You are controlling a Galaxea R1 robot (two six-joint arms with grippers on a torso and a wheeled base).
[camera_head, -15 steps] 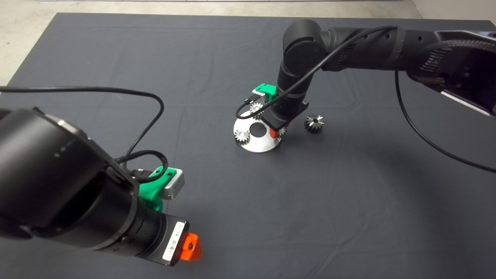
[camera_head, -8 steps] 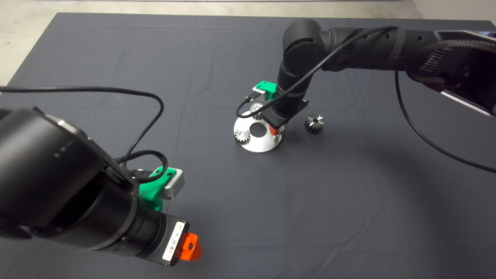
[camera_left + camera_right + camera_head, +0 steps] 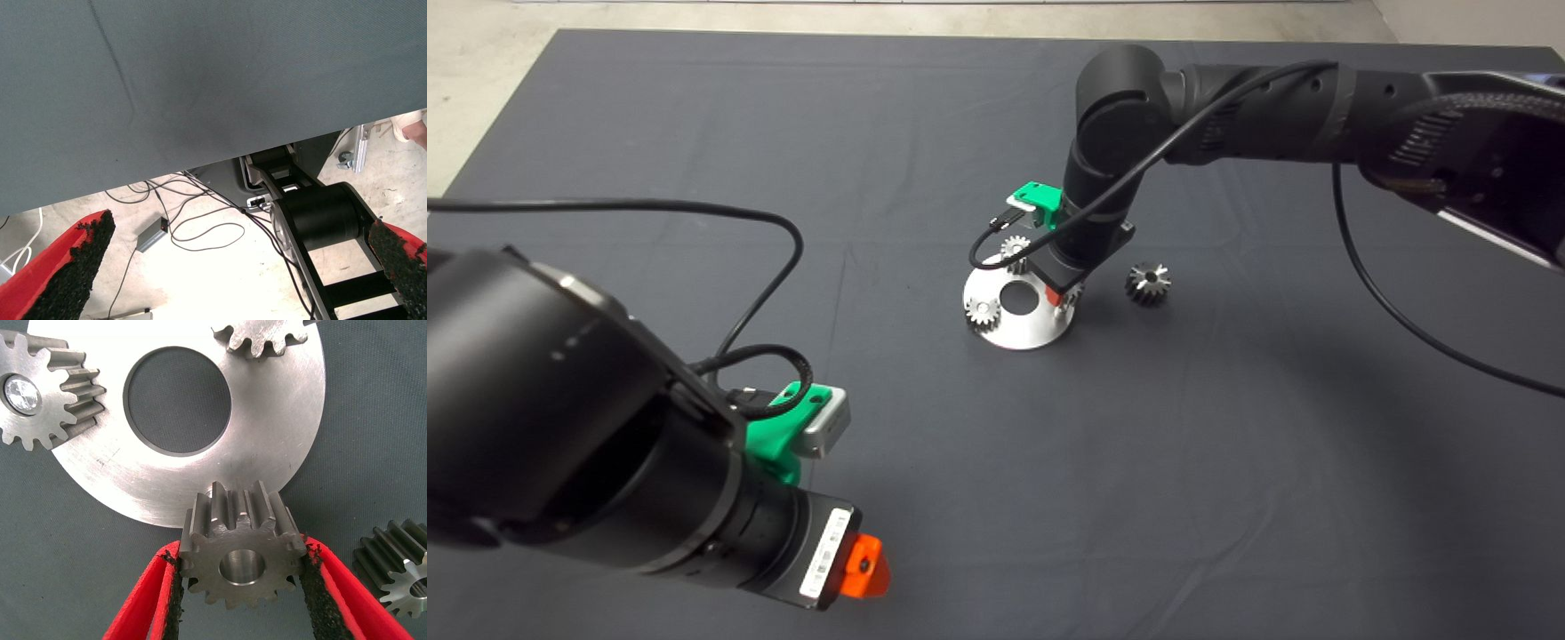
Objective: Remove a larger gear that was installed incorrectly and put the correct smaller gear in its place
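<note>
My right gripper (image 3: 240, 553) is shut on the smaller gear (image 3: 240, 550), a grey spur gear with a centre hole, held at the right rim of the round steel plate (image 3: 267, 420). In the head view the right gripper (image 3: 1060, 300) stands at the plate's (image 3: 1018, 331) right edge and hides most of that gear. The larger gear (image 3: 1148, 283), dark with long slanted teeth, lies on the mat just right of the plate; it also shows in the right wrist view (image 3: 400, 563). My left gripper (image 3: 863, 569) is open and parked at the lower left.
Two silver spur gears sit on the plate, one at its left (image 3: 982, 311) and one at its far side (image 3: 1014, 246). The plate has a big round hole (image 3: 1019, 298) in its middle. The left wrist view shows the mat's edge (image 3: 200, 160) and cables on the floor.
My right gripper, still shut on the smaller gear, has shifted slightly upward at the plate's right edge. The left arm and the larger gear have not moved.
</note>
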